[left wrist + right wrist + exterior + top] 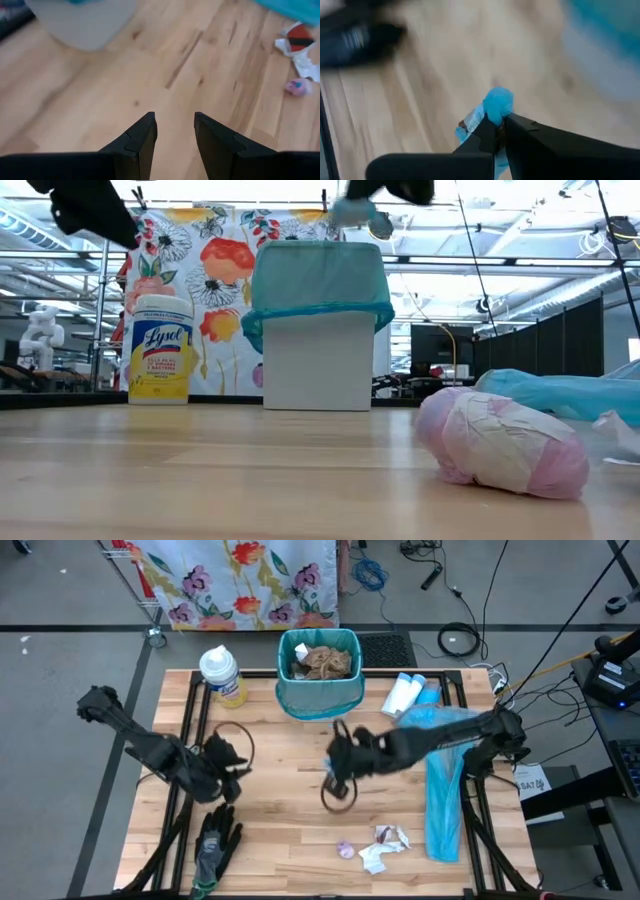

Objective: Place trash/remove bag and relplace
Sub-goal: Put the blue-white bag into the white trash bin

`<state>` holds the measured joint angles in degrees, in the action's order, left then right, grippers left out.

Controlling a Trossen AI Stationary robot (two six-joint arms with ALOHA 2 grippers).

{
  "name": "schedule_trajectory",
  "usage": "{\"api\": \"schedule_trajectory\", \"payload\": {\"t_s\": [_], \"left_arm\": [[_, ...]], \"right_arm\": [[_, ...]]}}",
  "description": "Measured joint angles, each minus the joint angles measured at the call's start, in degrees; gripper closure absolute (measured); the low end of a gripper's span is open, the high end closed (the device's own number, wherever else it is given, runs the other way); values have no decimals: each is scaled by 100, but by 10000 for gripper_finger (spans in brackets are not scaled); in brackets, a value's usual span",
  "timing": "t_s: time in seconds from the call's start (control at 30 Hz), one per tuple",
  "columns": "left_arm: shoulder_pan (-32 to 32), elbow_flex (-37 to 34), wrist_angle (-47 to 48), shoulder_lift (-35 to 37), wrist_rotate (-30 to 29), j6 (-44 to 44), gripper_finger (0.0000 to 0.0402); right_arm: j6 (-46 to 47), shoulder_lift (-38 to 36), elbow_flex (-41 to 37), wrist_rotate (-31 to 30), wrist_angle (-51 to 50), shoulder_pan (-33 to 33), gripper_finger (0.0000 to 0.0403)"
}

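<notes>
Above the wooden desk (pixel 280 840), the high view shows the right gripper (pixel 337 762) at mid-desk, in front of the white bin (pixel 318 668), whose teal liner holds crumpled brown paper. More trash, a white scrap (pixel 385 846) and a small purple ball (pixel 346 849), lies near the front edge, beside a long blue bag (pixel 443 785) stretched front to back along the right side. A wipes canister (pixel 222 675) stands left of the bin, white bottles (pixel 403 694) right of it, and a work glove (pixel 214 845) lies at front left, just before the moving left gripper (pixel 226 762).

At desk level, the low view reads "Lysol" on the yellow canister (pixel 161 348); the bin (pixel 320 325) stands beside it, and a pink-white wrapper ball (pixel 503 442) lies close by, long axis across the frame.

From the left wrist, the dark fingers (pixel 141 137) stand parted over bare wood, with the scrap (pixel 300 50) and ball (pixel 297 86) well apart from them.

From the right wrist, the fingers (pixel 485 132) are clamped on a blue wrapper ball (pixel 496 105), held clear of the wood.
</notes>
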<state>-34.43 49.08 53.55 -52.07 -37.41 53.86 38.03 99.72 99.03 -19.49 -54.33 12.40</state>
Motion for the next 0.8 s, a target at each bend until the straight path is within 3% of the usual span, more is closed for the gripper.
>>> {"api": "schedule_trajectory", "payload": {"t_s": [0.2,0.37,0.6,0.8], "left_arm": [[366,2,-3,975,269,-1279,265],[636,2,-117,1554,619,-2007,265],[790,7,-331,1689,1078,-2577,265],[791,7,-372,1691,1085,-2610,265]], "right_arm": [[-923,-2,965,-383,672,-685,402],[-1562,-3,1050,-445,1703,-1316,402],[-1809,248,1050,-444,2278,-2226,377],[-1620,464,1049,-275,2283,-2830,321]]}}
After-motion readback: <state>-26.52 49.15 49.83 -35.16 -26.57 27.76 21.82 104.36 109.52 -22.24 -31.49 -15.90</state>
